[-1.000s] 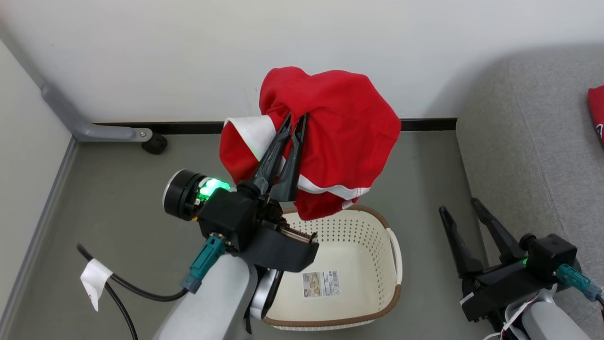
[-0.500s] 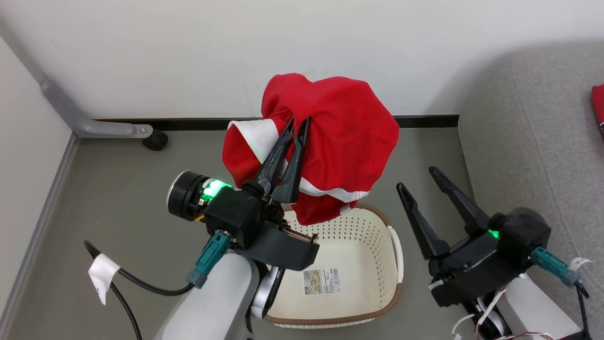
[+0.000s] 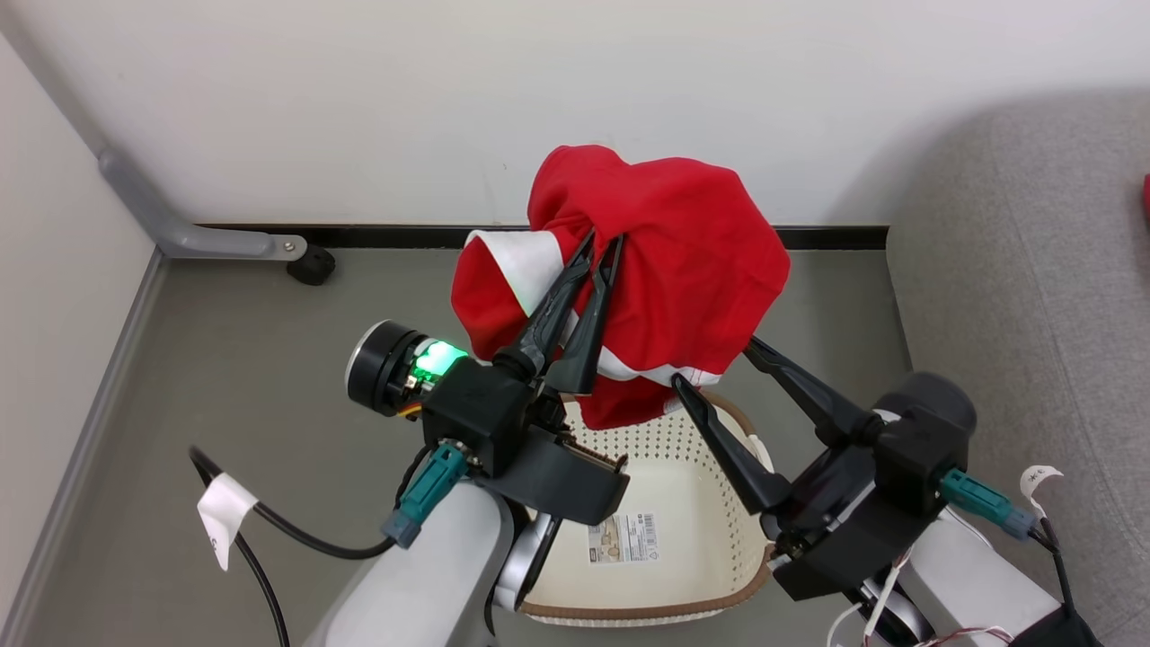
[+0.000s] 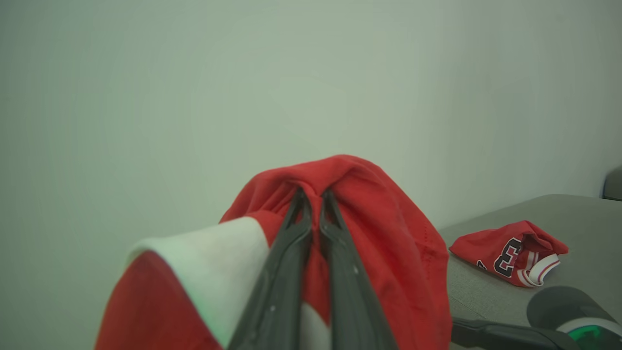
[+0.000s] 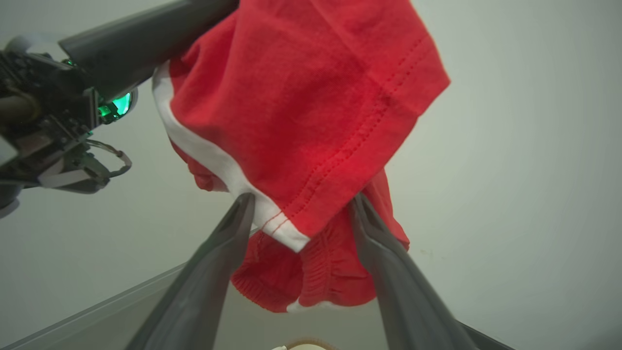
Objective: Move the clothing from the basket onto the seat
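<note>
A red garment with a wide white stripe (image 3: 683, 261) hangs in the air above the cream basket (image 3: 642, 442), and my left gripper (image 3: 604, 241) is shut on its top. In the left wrist view the same gripper (image 4: 311, 195) pinches the red cloth (image 4: 388, 233). My right gripper (image 3: 714, 362) is open, its fingertips at the garment's lower hem. Seen from the right wrist, that gripper (image 5: 301, 200) has the hem (image 5: 291, 228) hanging between its spread fingers. A red numbered jersey (image 4: 510, 250) lies on the grey seat (image 4: 563, 218). Only a label sticker (image 3: 622, 537) shows in the visible part of the basket.
The seat (image 3: 1033, 270) fills the right side, beside the basket. A white wall with a black skirting (image 3: 386, 235) runs behind. A grey frame leg with a black foot (image 3: 310, 265) stands at the back left. A black cable with a white tag (image 3: 225, 530) hangs from my left arm.
My right gripper has swung left and up from beside the seat to the garment's lower hem, still open. My left gripper keeps its hold; the camera has shifted slightly.
</note>
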Motion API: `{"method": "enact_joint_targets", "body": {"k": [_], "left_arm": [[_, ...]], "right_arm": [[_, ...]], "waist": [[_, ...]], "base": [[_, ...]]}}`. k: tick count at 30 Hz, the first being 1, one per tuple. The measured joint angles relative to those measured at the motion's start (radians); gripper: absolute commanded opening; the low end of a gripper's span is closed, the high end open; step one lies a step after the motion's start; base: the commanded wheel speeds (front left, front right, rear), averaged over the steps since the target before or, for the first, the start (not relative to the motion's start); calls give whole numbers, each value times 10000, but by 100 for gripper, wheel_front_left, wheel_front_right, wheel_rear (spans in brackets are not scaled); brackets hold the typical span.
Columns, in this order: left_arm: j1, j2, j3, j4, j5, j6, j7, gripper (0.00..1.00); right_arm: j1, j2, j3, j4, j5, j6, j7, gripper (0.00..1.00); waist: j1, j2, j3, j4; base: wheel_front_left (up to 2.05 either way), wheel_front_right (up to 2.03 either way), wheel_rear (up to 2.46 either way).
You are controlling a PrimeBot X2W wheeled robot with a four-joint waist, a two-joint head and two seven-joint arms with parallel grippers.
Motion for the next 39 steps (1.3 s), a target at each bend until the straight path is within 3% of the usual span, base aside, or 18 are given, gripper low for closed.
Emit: {"method": "enact_joint_targets", "body": {"k": [10,27,28,29,30,31,39], "left_arm": [[-49,-4,-255,-36,-2,4,0,0],[-352,-2,-1438,-297,-639,196,-27,0],[-352,2,-1438,-295,-654,221,-27,0],[-352,0,-1446,-293,-685,274,-27,0],[-352,2,-1455,-290,-744,272,-27,0],[-352,2,-1467,-288,-825,276,-27,0],[-352,0,-1461,-159,-974,357,-27,0]], "right_arm": [[-835,125,403,616,38,0,0,100],[-2262,683,224,2019,117,8,0,100],[-2333,740,263,2084,117,8,0,85],[-2391,779,297,2113,117,8,0,55],[-2428,805,320,2125,117,8,0,8],[-2450,817,336,2130,119,8,0,0],[-2487,796,221,2128,387,8,0,0]], "waist": [[0,0,4,225],[0,0,241,641],[1,0,253,656],[0,0,262,668],[0,0,269,676],[0,0,277,684],[0,0,337,676]], "base": [[0,0,0],[0,0,0],[0,0,0],[0,0,0],[0,0,0],[0,0,0],[0,0,0]]}}
